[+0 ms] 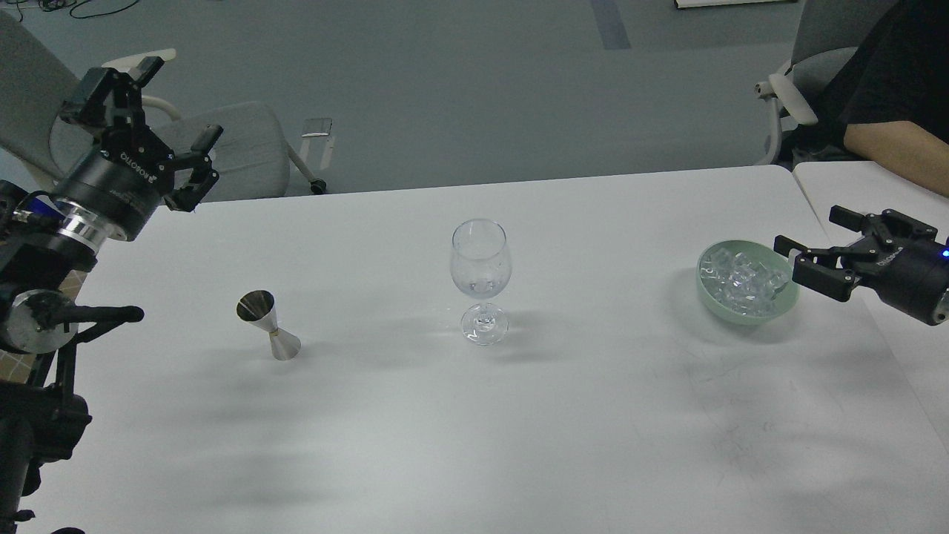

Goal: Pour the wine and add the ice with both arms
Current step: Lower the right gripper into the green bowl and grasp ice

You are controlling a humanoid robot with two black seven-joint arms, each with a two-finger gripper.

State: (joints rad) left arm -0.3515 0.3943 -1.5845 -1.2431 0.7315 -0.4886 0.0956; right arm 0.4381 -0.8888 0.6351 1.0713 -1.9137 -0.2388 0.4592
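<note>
A clear stemmed wine glass [480, 276] stands upright at the table's middle; I cannot tell what its bowl holds. A steel jigger [268, 325] stands to its left. A heap of clear ice cubes [741, 278] fills a pale green bowl [713, 302] at the right. My left gripper [174, 111] is open and empty, raised above the table's far left corner, well clear of the jigger. My right gripper [815, 241] is open and empty, raised above the table near the bowl's right side, fingers pointing left towards the ice.
The white table [474, 445] has bare surface in front. A second table [875, 185] adjoins at the right. A person's forearm [897, 152] rests there, with a chair [801, 81] behind. A grey office chair [237, 148] stands behind the left corner.
</note>
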